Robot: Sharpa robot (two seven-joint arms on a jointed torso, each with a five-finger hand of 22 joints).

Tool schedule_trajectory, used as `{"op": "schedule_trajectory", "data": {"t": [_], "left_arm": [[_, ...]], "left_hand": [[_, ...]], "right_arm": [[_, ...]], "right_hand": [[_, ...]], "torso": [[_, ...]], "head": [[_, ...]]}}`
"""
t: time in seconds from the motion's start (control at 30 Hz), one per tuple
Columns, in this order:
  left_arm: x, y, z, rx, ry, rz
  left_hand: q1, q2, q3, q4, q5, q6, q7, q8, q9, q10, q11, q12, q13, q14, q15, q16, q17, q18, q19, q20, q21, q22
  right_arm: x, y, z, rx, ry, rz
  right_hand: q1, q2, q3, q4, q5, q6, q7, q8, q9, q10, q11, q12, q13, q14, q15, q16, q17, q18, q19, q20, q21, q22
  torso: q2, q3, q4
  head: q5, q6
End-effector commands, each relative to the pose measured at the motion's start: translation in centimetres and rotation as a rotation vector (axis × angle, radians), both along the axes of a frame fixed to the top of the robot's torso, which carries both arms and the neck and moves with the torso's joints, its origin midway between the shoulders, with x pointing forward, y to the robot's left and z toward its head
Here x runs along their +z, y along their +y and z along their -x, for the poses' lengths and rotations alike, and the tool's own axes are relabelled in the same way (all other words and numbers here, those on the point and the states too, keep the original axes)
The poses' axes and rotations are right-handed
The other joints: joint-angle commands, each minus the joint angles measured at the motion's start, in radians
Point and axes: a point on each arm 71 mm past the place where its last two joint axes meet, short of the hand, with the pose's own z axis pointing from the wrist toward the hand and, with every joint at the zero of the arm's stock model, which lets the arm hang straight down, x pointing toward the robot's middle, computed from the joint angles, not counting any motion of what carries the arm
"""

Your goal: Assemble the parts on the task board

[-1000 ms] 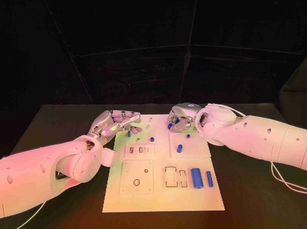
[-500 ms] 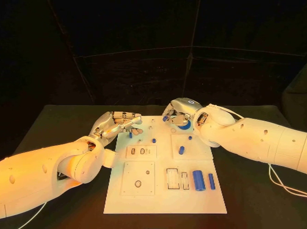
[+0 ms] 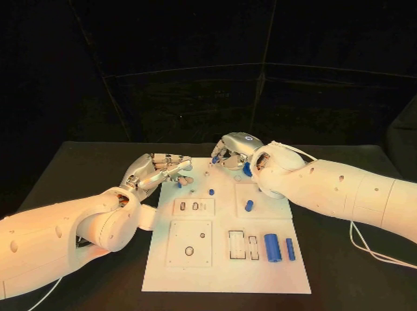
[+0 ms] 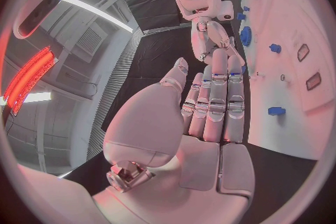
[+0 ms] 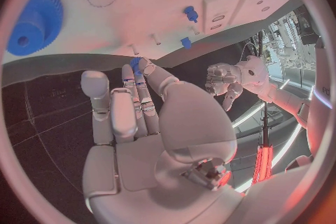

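Since a second ago my right hand point(image 3: 233, 150) has shifted toward the far middle edge of the task board point(image 3: 218, 272), and my left hand point(image 3: 157, 170) has kept its place at the board's far left corner. On the black tabletop point(image 3: 68, 168) the board carries loose blue parts: a large cylinder point(image 3: 273, 247) with a slimmer one point(image 3: 290, 249) just beside it near the right edge, a short peg point(image 3: 248, 206) mid-board, and two small pegs point(image 3: 212, 192) near my left hand. From the right wrist, a blue gear point(image 5: 35, 22) lies on the board beyond my right hand's fingers point(image 5: 136, 95), which lie close together with a small blue piece point(image 5: 134, 63) at their tips; whether they pinch it, I cannot tell. My left hand's fingers point(image 4: 217, 95) lie straight, side by side, holding nothing, over the board's edge.
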Motion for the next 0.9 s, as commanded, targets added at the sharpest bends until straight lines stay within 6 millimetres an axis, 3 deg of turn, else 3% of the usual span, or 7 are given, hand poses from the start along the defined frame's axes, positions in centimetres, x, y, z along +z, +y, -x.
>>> {"op": "schedule_trajectory", "data": {"t": [0.03, 0.33, 0.43, 0.9], "left_arm": [[0.2, -0.1, 0.0, -0.010, 0.003, 0.007], [0.2, -0.2, 0.0, -0.013, 0.003, 0.007], [0.2, -0.3, 0.0, -0.014, 0.003, 0.007], [0.3, -0.4, 0.0, -0.022, 0.007, 0.009]], "left_hand": [[0.001, 0.001, 0.000, -0.003, 0.006, -0.002, 0.005, -0.005, 0.000, -0.005, 0.000, 0.000, -0.001, -0.008, 0.000, 0.006, 0.001, 0.013, 0.004, 0.000, -0.006, -0.002], [0.000, 0.001, 0.001, -0.004, 0.006, -0.001, 0.005, -0.005, 0.000, -0.005, 0.000, 0.000, -0.001, -0.009, 0.001, 0.007, 0.002, 0.013, 0.004, 0.000, -0.006, -0.002], [0.000, 0.001, 0.001, -0.004, 0.006, -0.001, 0.005, -0.005, 0.000, -0.005, 0.000, 0.000, -0.001, -0.009, 0.001, 0.007, 0.002, 0.013, 0.004, 0.000, -0.006, -0.002], [-0.001, 0.001, 0.001, -0.004, 0.006, -0.001, 0.005, -0.004, 0.000, -0.005, 0.000, 0.000, -0.001, -0.009, 0.001, 0.007, 0.003, 0.013, 0.004, 0.000, -0.006, -0.002]], "right_arm": [[0.1, 0.4, -0.2, 0.003, 0.004, 0.025], [-0.3, 1.6, -0.7, -0.006, 0.028, 0.061], [-0.4, 1.9, -0.9, -0.013, 0.035, 0.076], [-0.5, 2.4, -1.2, -0.039, 0.036, 0.099]], "right_hand": [[0.002, -0.008, 0.005, 0.001, -0.003, 0.006, 0.001, -0.005, 0.000, 0.006, 0.002, -0.004, -0.001, 0.032, -0.004, 0.003, 0.001, -0.018, 0.006, 0.001, 0.005, 0.001], [-0.002, -0.012, 0.009, 0.007, -0.003, 0.005, 0.002, -0.005, 0.000, 0.006, 0.003, -0.006, -0.001, 0.032, -0.003, 0.006, 0.003, -0.018, 0.005, 0.002, 0.007, 0.003], [-0.003, -0.013, 0.010, 0.008, -0.004, 0.005, 0.002, -0.005, 0.000, 0.006, 0.003, -0.006, -0.001, 0.032, -0.003, 0.007, 0.004, -0.018, 0.005, 0.002, 0.008, 0.004], [-0.007, -0.020, 0.023, 0.017, 0.002, -0.001, 0.003, -0.007, -0.001, 0.001, 0.004, -0.011, -0.001, 0.031, -0.002, 0.013, 0.007, -0.018, 0.002, 0.004, 0.012, 0.006]], "torso": [[0.006, -0.0021, 0.0022], [0.007, -0.0037, 0.0047], [0.007, -0.0024, 0.0041], [0.008, -0.0026, 0.0037]], "head": [[0.000, 0.000], [-0.003, -0.001], [-0.002, -0.001], [-0.004, -0.004]]}}
